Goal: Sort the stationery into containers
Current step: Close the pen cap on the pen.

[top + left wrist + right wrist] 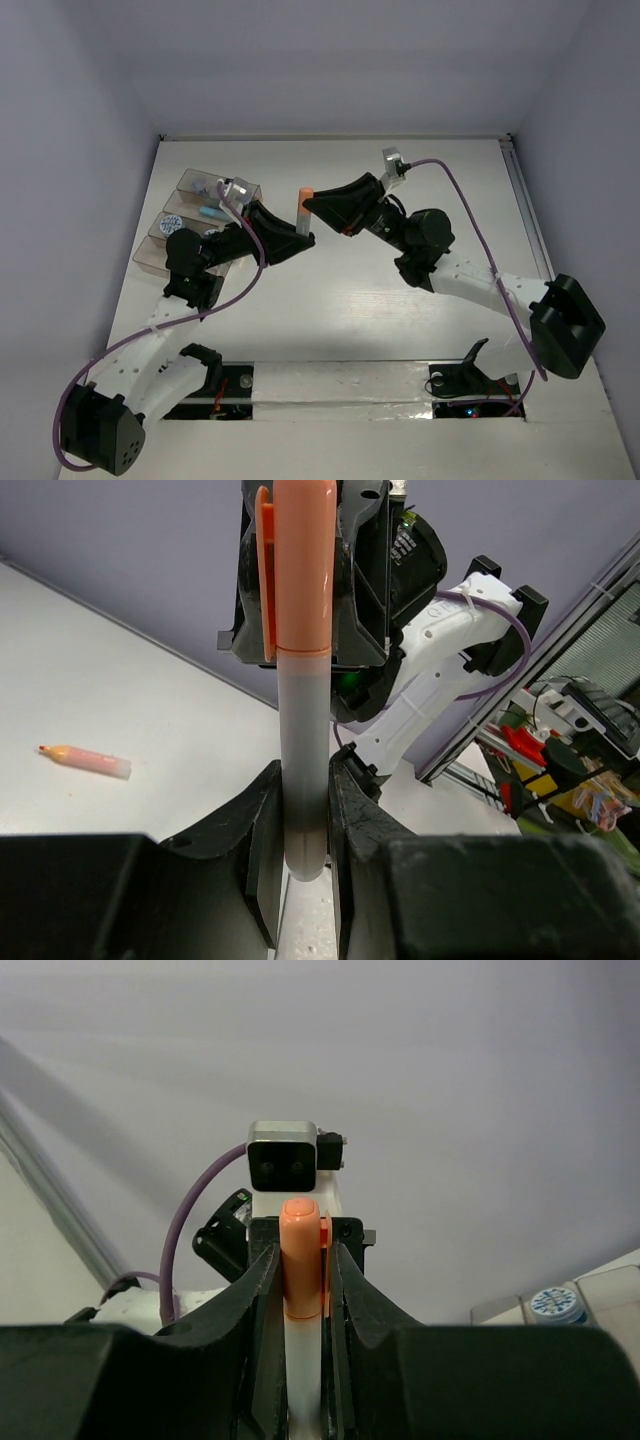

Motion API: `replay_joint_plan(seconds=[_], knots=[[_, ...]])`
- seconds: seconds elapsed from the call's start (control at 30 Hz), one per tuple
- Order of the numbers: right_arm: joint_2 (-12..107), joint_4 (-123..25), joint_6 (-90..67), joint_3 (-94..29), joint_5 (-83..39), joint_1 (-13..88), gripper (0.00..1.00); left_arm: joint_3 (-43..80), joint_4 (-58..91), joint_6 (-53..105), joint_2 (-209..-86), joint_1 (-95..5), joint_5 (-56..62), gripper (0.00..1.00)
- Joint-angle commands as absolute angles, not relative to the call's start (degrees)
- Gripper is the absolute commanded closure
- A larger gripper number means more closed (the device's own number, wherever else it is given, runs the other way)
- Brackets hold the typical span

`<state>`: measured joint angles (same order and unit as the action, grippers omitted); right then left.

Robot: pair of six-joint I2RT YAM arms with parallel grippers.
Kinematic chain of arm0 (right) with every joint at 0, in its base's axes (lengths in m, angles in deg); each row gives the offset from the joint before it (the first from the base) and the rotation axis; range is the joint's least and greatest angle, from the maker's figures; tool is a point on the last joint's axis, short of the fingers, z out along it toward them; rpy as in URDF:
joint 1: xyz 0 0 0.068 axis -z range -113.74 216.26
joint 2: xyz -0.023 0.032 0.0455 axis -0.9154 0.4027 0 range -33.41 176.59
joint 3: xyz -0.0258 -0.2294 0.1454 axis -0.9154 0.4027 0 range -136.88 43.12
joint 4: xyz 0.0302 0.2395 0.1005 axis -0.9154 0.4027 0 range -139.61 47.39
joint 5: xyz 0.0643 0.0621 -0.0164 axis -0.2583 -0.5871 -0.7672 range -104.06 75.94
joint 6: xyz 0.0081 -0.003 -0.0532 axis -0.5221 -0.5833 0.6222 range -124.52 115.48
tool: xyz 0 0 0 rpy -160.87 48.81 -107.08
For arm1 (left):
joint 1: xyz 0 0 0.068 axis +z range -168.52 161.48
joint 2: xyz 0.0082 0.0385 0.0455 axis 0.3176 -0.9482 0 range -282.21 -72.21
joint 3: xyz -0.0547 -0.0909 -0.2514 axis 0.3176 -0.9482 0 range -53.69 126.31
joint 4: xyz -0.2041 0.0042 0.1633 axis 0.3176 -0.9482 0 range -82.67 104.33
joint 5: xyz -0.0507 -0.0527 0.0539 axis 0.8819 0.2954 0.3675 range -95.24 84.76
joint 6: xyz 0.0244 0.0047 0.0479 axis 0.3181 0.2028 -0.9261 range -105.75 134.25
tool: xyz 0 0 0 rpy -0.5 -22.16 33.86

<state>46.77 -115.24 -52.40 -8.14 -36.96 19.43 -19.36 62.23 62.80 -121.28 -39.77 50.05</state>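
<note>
An orange-capped marker (pixel 303 215) with a pale grey barrel stands upright above the table, held by both grippers. My left gripper (pixel 298 238) is shut on the barrel's lower end; in the left wrist view (pixel 305 820) the barrel (pixel 303 760) is pinched between the fingers. My right gripper (pixel 314 204) is shut on the orange cap (pixel 301 1255), at the top end. The clear containers (pixel 172 243) sit at the far left, behind my left arm. They hold a blue-topped tub (pixel 170 222), a blue marker (pixel 210 213) and a lilac tub (pixel 201 185).
An uncapped pink-orange marker (pixel 88 761) lies on the white table; it is hidden in the top view. The blue-topped tub (pixel 552 1305) and a bin edge show at the right of the right wrist view. Grey walls enclose the table.
</note>
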Motion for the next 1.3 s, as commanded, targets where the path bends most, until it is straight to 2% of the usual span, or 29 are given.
replay_joint_plan(seconds=[0.0,0.33,0.53,0.7,0.87,1.03,1.07,1.1,1.17,1.2,1.27], knots=[[45.8,-106.0,-45.7,-5.5,-41.0,16.6,1.0,-13.7,74.1,63.4,-121.9,-40.5,39.7,1.0],[42.7,-93.7,-45.8,-4.3,-45.4,16.6,1.0,-9.7,67.9,60.1,-120.6,-41.0,39.6,1.0],[41.5,-87.8,-44.1,0.0,-42.6,14.9,1.0,-4.4,65.4,59.9,-122.1,-41.0,40.7,1.0],[44.0,-87.2,-44.2,2.0,-41.4,11.9,1.0,0.4,64.7,60.6,-125.1,-41.0,42.2,1.0],[47.9,-95.2,-48.2,5.9,-40.9,10.0,1.0,4.0,63.8,60.0,-126.3,-41.0,42.6,1.0],[45.6,-94.8,-47.9,6.1,-38.0,10.0,1.0,1.4,63.7,60.2,-126.3,-41.0,41.1,1.0],[44.6,-93.7,-47.5,5.4,-37.0,10.0,0.95,0.4,63.5,60.1,-126.2,-41.0,40.5,1.0],[42.8,-92.7,-47.1,4.8,-35.1,10.0,0.72,-0.6,62.8,59.9,-125.8,-41.0,39.5,1.0],[40.7,-90.6,-46.6,3.3,-32.5,10.0,0.53,-4.2,60.7,59.0,-125.2,-41.0,35.9,1.0],[39.6,-90.5,-46.6,3.0,-30.5,10.0,0.39,-5.5,59.8,58.5,-124.3,-41.0,34.2,1.0],[35.9,-90.3,-46.5,2.9,-28.7,10.0,0.31,-9.9,56.0,56.2,-122.8,-41.0,28.0,1.0]])
